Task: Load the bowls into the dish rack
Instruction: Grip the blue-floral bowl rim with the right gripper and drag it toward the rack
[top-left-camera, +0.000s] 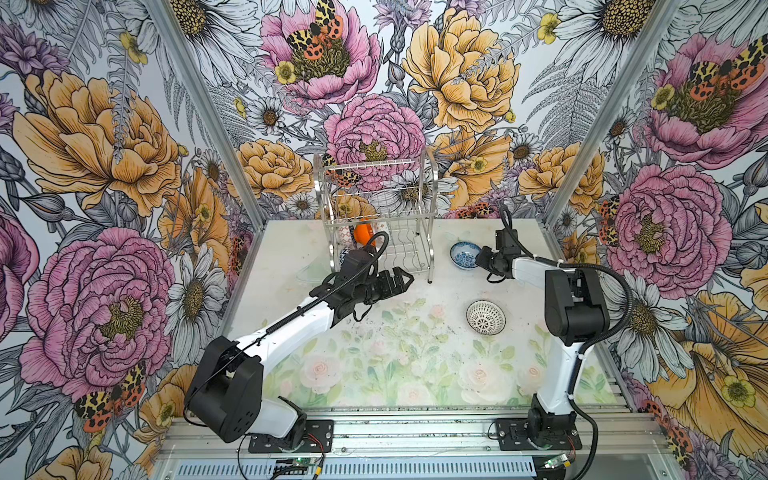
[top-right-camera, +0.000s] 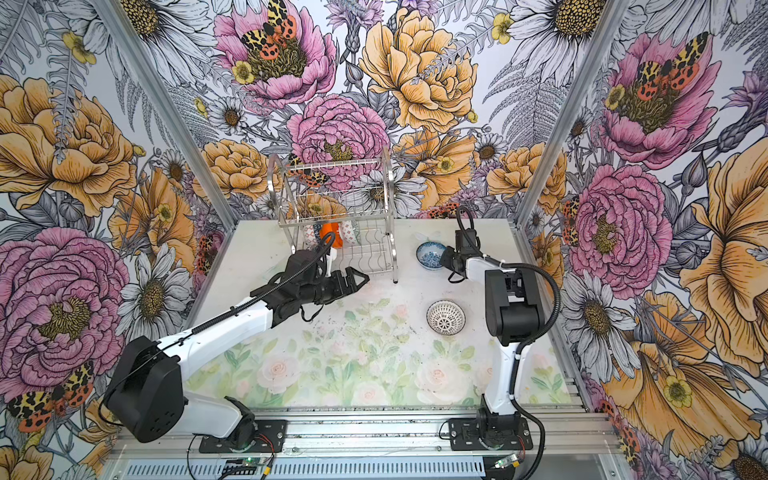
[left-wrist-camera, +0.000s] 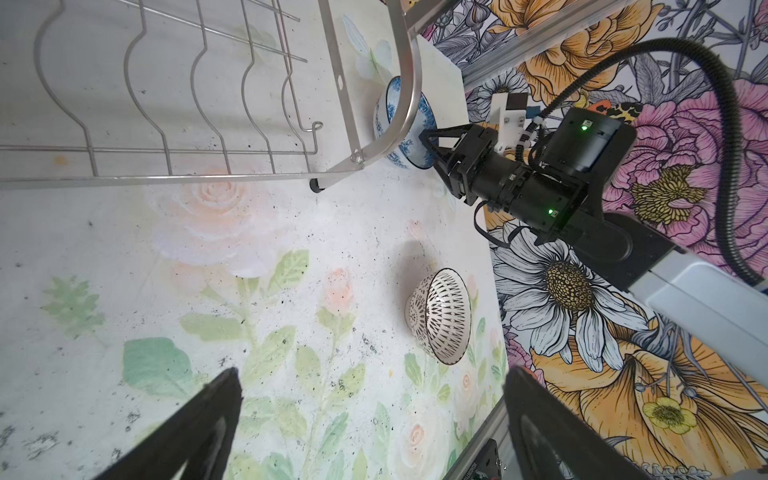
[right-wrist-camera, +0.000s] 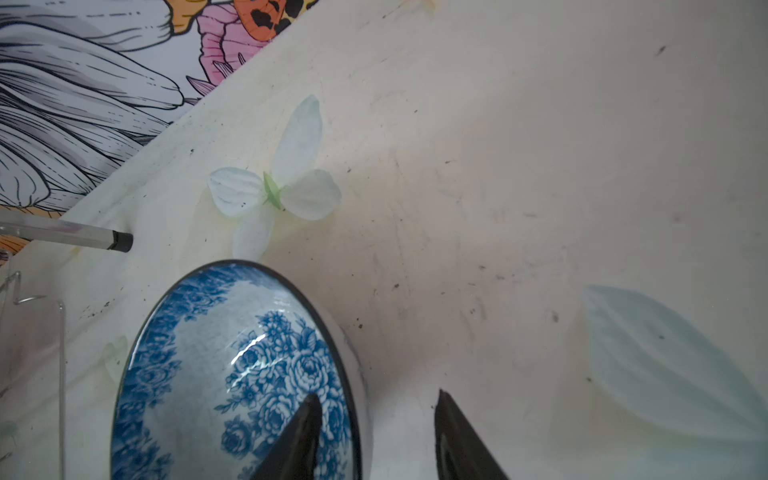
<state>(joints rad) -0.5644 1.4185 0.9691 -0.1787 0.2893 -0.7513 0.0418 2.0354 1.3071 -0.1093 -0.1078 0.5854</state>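
The dish rack (top-left-camera: 428, 199) (top-right-camera: 388, 195) (left-wrist-camera: 208, 178) stands at the back of the table. An orange bowl (top-left-camera: 360, 233) (top-right-camera: 330, 232) stands on edge in its lower tier between two patterned bowls. A blue-white floral bowl (top-left-camera: 464, 254) (top-right-camera: 430, 254) (left-wrist-camera: 424, 120) (right-wrist-camera: 232, 365) sits right of the rack. My right gripper (top-left-camera: 480, 255) (top-right-camera: 444, 255) (right-wrist-camera: 377, 395) straddles its rim, one finger inside, one outside with a gap, still open. A white bowl with black lattice (top-left-camera: 485, 318) (top-right-camera: 445, 317) (left-wrist-camera: 440, 316) sits nearer. My left gripper (top-left-camera: 405, 279) (top-right-camera: 361, 277) (left-wrist-camera: 372, 374) hovers open and empty before the rack.
A pale flower (right-wrist-camera: 274, 191) and a petal (right-wrist-camera: 665, 365) are printed on the table near the blue-white bowl. The rack's foot (right-wrist-camera: 120, 241) stands close by. Flowered walls with metal posts enclose the table on three sides.
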